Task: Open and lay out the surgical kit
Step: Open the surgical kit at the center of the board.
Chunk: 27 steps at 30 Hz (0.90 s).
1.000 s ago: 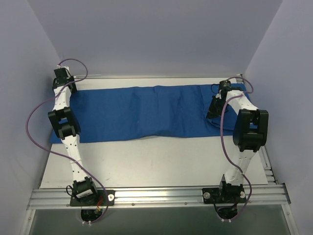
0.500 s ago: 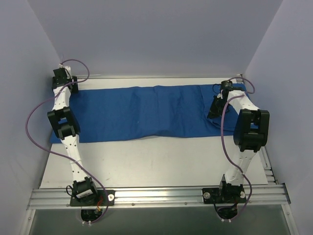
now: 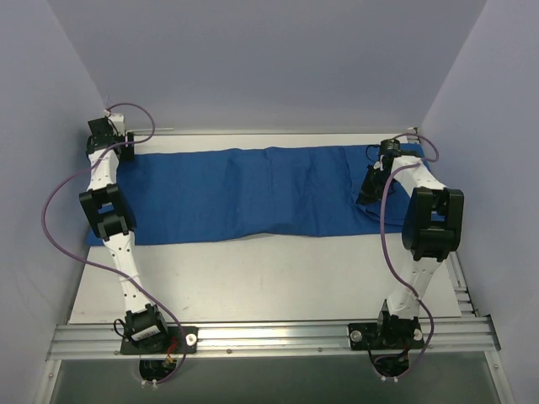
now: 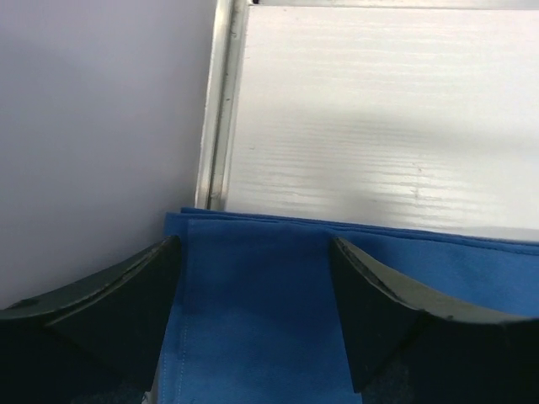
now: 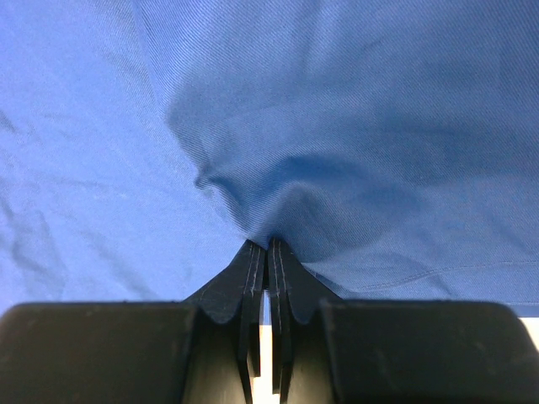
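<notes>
The surgical kit shows only as its royal-blue cloth wrap (image 3: 244, 194), a long wrinkled sheet lying across the back of the white table. My left gripper (image 3: 125, 151) is at the sheet's far left end. In the left wrist view it (image 4: 253, 244) stands open over the cloth's hemmed corner (image 4: 253, 320), with its fingers (image 4: 126, 295) on either side and nothing pinched. My right gripper (image 3: 368, 194) is at the sheet's right end. It (image 5: 268, 242) is shut on a small raised fold of the cloth (image 5: 337, 101), which puckers at its tips.
Pale walls close in the table on three sides. An aluminium rail (image 4: 217, 101) runs along the table's left edge just beyond the cloth corner. A metal frame (image 3: 269, 337) carries both arm bases at the near edge. White tabletop (image 3: 269, 278) lies between cloth and bases.
The left gripper's jaws have spread wider and its wrist has shifted slightly left and back. The cloth and the right arm have not visibly moved.
</notes>
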Available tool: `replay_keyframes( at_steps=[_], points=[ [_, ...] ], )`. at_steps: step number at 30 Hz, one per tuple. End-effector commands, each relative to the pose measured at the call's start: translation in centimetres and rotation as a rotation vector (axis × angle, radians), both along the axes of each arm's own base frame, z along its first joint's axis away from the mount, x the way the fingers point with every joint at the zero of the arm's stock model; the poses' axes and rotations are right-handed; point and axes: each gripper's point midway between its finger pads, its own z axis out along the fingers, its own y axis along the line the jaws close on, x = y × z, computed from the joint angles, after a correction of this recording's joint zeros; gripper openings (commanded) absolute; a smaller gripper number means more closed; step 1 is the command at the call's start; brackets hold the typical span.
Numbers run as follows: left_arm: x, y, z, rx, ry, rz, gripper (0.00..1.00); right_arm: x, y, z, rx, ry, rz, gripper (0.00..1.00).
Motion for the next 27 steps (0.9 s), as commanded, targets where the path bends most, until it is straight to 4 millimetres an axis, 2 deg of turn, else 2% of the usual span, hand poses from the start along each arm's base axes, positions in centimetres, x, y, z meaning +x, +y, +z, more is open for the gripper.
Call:
replay_keyframes(
  at_steps=[1, 3, 7, 11, 17, 20, 21, 22, 25, 27],
  points=[
    [-1.5, -3.0, -0.8, -0.116, 0.068, -0.116, 0.80, -0.4, -0.1, 0.1, 0.006, 0.020, -0.001, 0.00],
    [-2.0, -3.8, -1.7, -0.150, 0.097, -0.130, 0.79, -0.4, -0.2, 0.0, 0.008, 0.018, -0.004, 0.00],
    [-2.1, -3.7, -1.8, -0.144, 0.105, -0.117, 0.77, -0.4, 0.0, -0.3, 0.017, 0.022, -0.001, 0.00],
    [-2.0, -3.2, -1.8, -0.126, 0.102, -0.086, 0.64, -0.5, 0.2, -0.5, 0.021, 0.027, 0.001, 0.00],
    [-2.0, -2.9, -1.7, -0.113, 0.103, -0.070, 0.58, -0.2, 0.1, -0.4, 0.024, 0.022, 0.002, 0.00],
    [-2.0, -2.7, -1.9, -0.111, 0.106, -0.052, 0.50, -0.3, 0.2, -0.5, 0.027, 0.024, 0.003, 0.00],
    [-2.0, -2.5, -1.8, -0.106, 0.104, -0.036, 0.42, -0.4, 0.2, -0.5, 0.030, 0.026, 0.003, 0.00],
    [-2.1, -2.3, -1.8, -0.103, 0.105, -0.027, 0.38, -0.3, 0.3, -0.5, 0.031, 0.023, 0.003, 0.00],
    [-2.2, -1.6, -1.7, -0.090, 0.102, 0.007, 0.31, -0.1, 0.3, -0.4, 0.033, 0.020, 0.005, 0.00],
    [-2.2, -1.7, -1.8, -0.090, 0.104, 0.014, 0.30, 0.1, 0.3, -0.3, 0.031, 0.015, 0.005, 0.00]
  ],
)
